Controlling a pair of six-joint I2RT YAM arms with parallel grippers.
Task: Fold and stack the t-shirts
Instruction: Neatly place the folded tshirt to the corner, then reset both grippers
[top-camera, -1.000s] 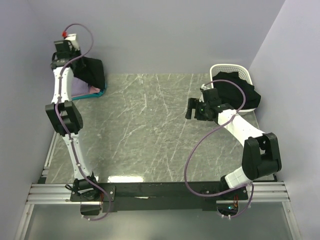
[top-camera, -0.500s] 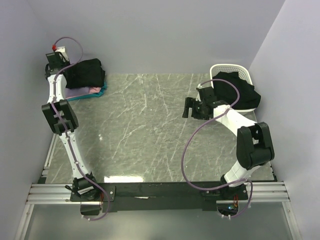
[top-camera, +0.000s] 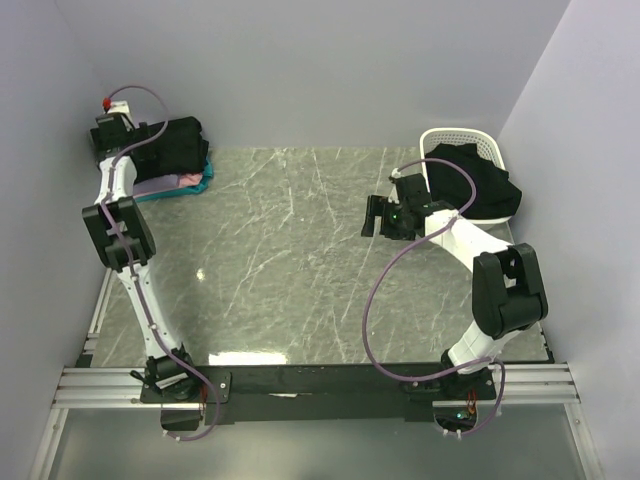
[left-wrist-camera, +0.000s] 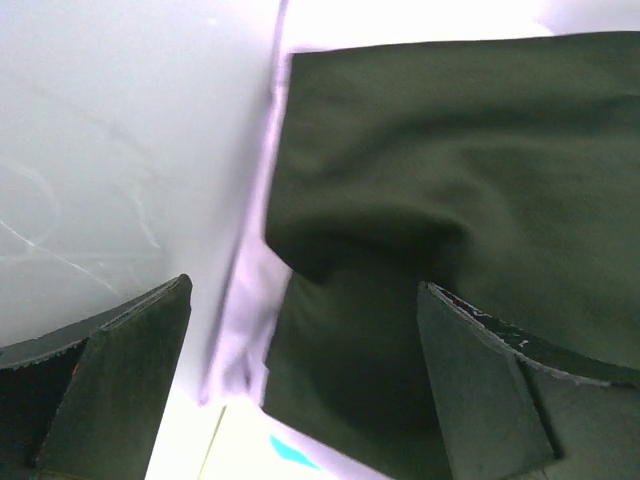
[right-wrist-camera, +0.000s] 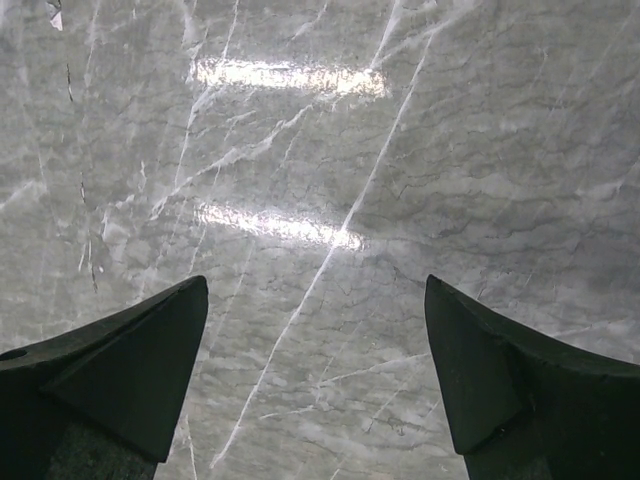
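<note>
Left gripper (left-wrist-camera: 305, 385): jaws spread wide, nothing pinched. I'm hanging it over the far-left corner of the marble table (top-camera: 300, 260), right above the stack.

Stack status: the folded black t-shirt (left-wrist-camera: 450, 190) is on top and lies flat. Its left edge runs below the gap between my fingers, and I see no contact with either finger. A lavender t-shirt (left-wrist-camera: 250, 290) sticks out from under it along that left edge. A sliver of the teal t-shirt (left-wrist-camera: 290, 450) shows at the bottom of the wrist view. The top view shows the same pile against the far wall, with lavender and teal edges poking out on the near side.

Right gripper (right-wrist-camera: 315, 380): jaws wide open too, empty, with only bare marble under it. In the top view it sits right of table centre, just left of the white perforated basket (top-camera: 455, 137).

The basket is at the far right. Loose black t-shirts (top-camera: 480, 185) are heaped in it and spill over the near rim. I can't tell how many are in there.
</note>
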